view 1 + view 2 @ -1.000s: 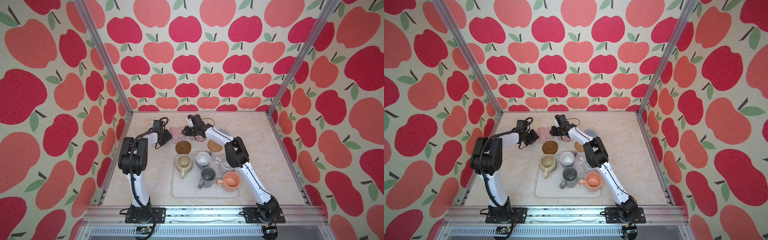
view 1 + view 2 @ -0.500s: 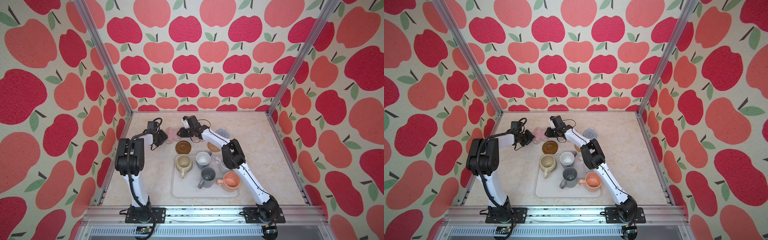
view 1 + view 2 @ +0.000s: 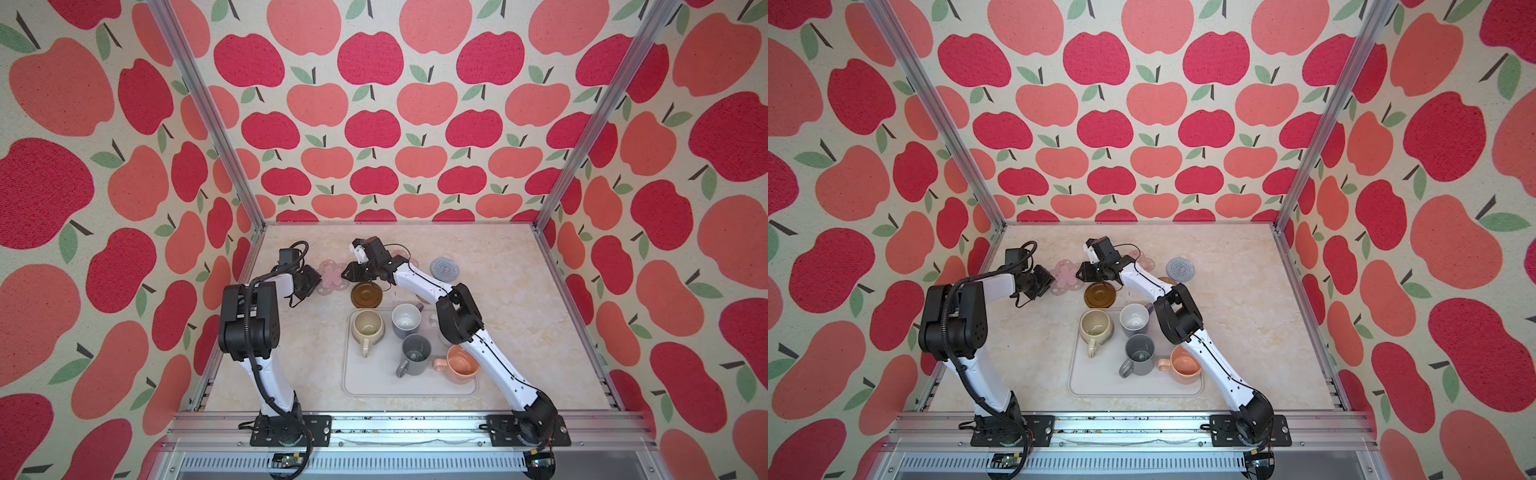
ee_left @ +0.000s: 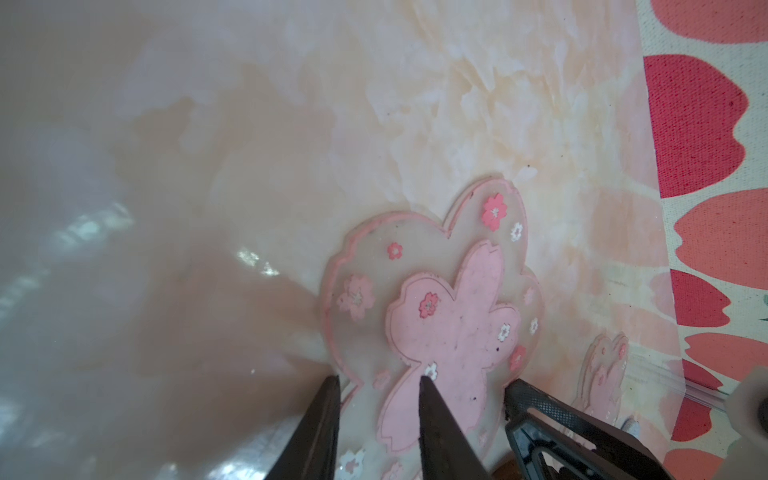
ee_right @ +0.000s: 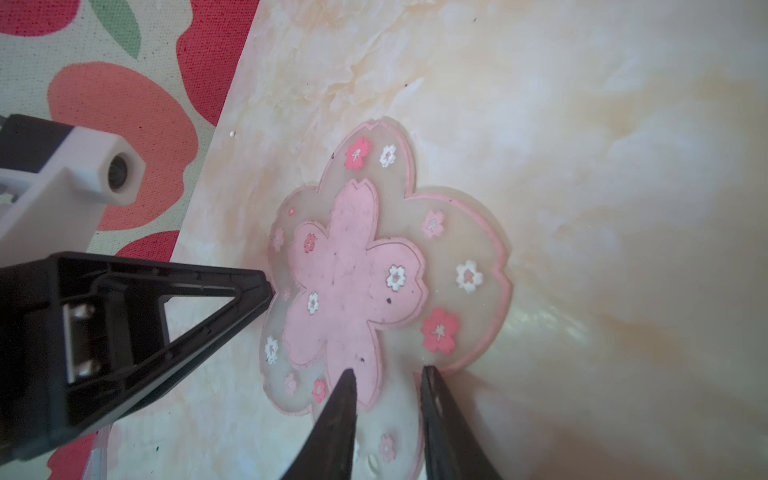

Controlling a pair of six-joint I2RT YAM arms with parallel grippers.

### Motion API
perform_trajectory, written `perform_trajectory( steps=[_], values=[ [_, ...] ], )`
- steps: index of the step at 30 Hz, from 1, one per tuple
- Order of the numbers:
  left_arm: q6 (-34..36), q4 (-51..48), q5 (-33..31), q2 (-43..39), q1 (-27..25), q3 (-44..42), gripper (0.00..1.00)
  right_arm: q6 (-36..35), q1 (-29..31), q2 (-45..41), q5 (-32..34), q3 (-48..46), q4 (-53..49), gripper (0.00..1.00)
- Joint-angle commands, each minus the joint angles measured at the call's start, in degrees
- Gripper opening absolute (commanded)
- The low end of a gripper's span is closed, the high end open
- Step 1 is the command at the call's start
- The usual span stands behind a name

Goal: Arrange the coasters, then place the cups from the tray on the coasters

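Both arms have slid toward the left arm's side since a second ago, and the pink flower coaster [image 5: 353,282] has travelled with them, leaving the grey-blue knitted coaster [image 3: 444,269] in plain view well to the right of the right gripper [image 5: 388,370]. We see the left arm folded: upper link upright, elbow high, forearm reaching out and inward, wrist tipped down. The left gripper [image 4: 378,381] has its jaws slightly parted, fingertips down on one petal, which lies flat between them rather than clamped. We see the right arm stretched long and low over the tray [image 3: 374,386], crossing the middle, wrist pitched down. Its gripper is likewise a little open, tips planted on another petal, so the coaster sits between the two grippers, touching both. A second pink flower coaster [image 4: 604,370] lies just behind the right gripper, the dark brown coaster [image 3: 366,294] just beside it toward the arm bases. Further that way, the beige cup [image 3: 368,326], lavender cup [image 3: 406,319], dark grey cup [image 3: 415,352] and peach cup [image 3: 461,365] stand on the tray.
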Motion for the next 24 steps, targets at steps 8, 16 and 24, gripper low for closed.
perform_trajectory(
  steps=[8, 16, 24],
  values=[
    [1.0, -6.4, -3.3, -4.5, 2.9, -1.9, 0.35, 2.2, 2.2, 5.6, -10.8, 4.7, -3.1, 0.29],
    [1.8, -7.0, -5.1, -4.8, 4.3, -2.2, 0.35, 0.8, 3.4, 5.8, -14.4, 5.0, -2.8, 0.30],
    [2.5, -7.8, -7.0, -5.2, 5.3, -2.4, 0.35, 1.5, 3.3, 6.3, -14.7, 5.3, -1.8, 0.31]
  ],
)
